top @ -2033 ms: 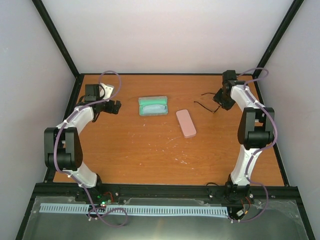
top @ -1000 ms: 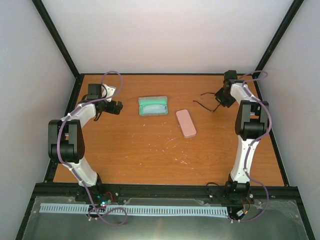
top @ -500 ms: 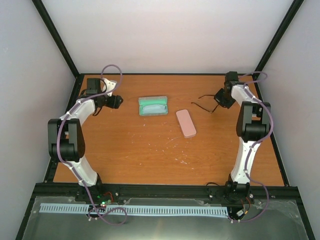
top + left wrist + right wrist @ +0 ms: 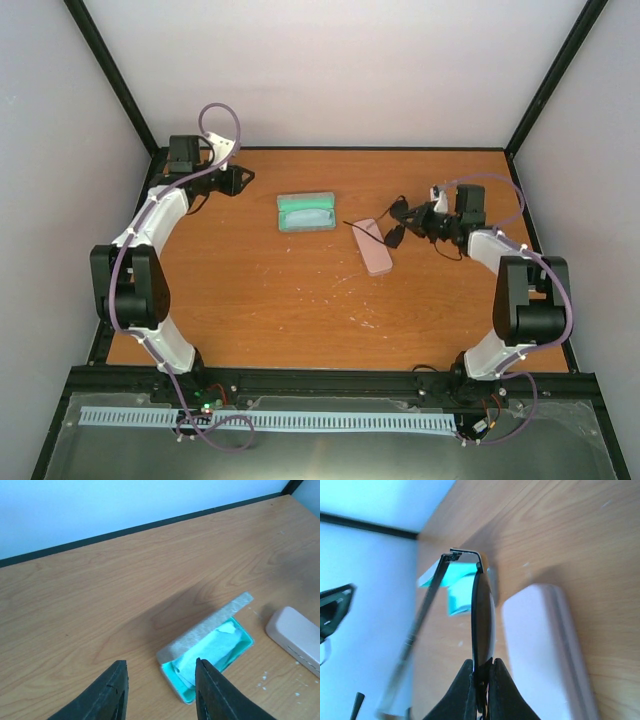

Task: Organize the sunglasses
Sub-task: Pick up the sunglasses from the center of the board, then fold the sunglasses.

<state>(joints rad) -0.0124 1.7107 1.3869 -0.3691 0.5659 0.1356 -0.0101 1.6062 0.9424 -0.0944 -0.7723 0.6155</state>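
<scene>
Moved: the right arm has swung in from the far right corner toward the middle of the table, carrying the slim black thin-framed sunglasses [image 4: 394,236] with it. The left arm has pulled back to the far left corner and its fingers have narrowed.
Right gripper: the right gripper [image 4: 413,222] has its black fingers [image 4: 465,690] pinched together on the bridge between the two lenses, so the sunglasses hang from it.
Sunglasses: they are held at the far end of the pink case. From the wrist they show edge-on as a thin dark curved line. One wire-thin arm is unfolded and reaches toward the grey case.
Left gripper: the left gripper [image 4: 238,179] is in the far left corner. Its two matte black tapered fingers [image 4: 111,692] stand a moderate gap apart with nothing between them.
Grey case: an oblong hard grey case [image 4: 306,213] with a speckled, felt-like shell lies open on the table. It has a smooth mint-green lining, and a pale crumpled cloth [image 4: 212,647] lies inside.
Pink case: a closed pale pink case [image 4: 372,247] with rounded corners and a smooth matte shell lies at an angle just right of the grey case, not touching it.
Table: the table [image 4: 280,300] is an orange-brown wood-grain board with a black metal frame. It has small white scuffs near its middle.
</scene>
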